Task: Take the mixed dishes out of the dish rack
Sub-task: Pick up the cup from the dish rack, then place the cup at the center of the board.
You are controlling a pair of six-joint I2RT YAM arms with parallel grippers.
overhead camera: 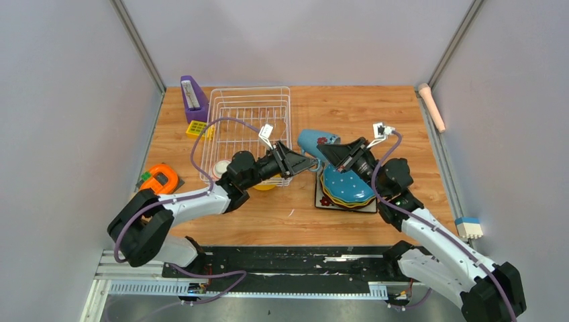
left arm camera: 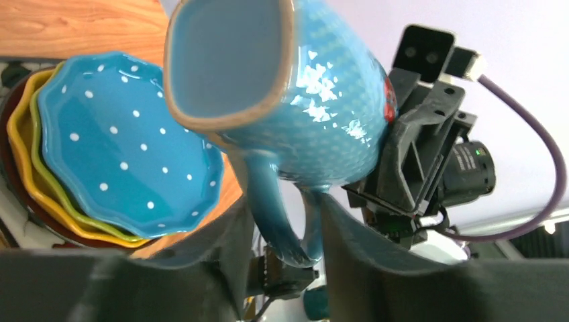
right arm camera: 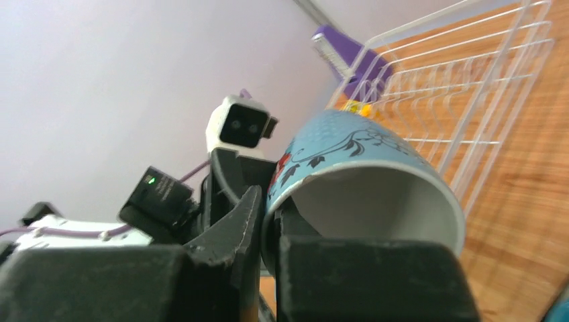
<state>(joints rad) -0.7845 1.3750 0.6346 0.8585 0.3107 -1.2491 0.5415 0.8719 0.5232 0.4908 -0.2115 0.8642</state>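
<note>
Saw blue-grey mug [overhead camera: 314, 142] aloft between dish rack [overhead camera: 213, 127] and blue-dotted plate [overhead camera: 349, 182], tipped sideways, long axis slanting far-left to near-right, mouth facing the arms. Found handle [left arm camera: 268, 215] in opening left gripper [overhead camera: 311, 163], rim [right arm camera: 376, 171] pinched by right gripper [overhead camera: 334, 159].

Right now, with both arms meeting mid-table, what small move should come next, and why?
Probably keep opening the left gripper. Both grippers are at the blue mug in mid-air: left opening around its handle, right gripper pinching its edge. The mug is already out of the dish rack, near the plate stack on the right arm's side, so the right arm seems placed to set it down.
</note>
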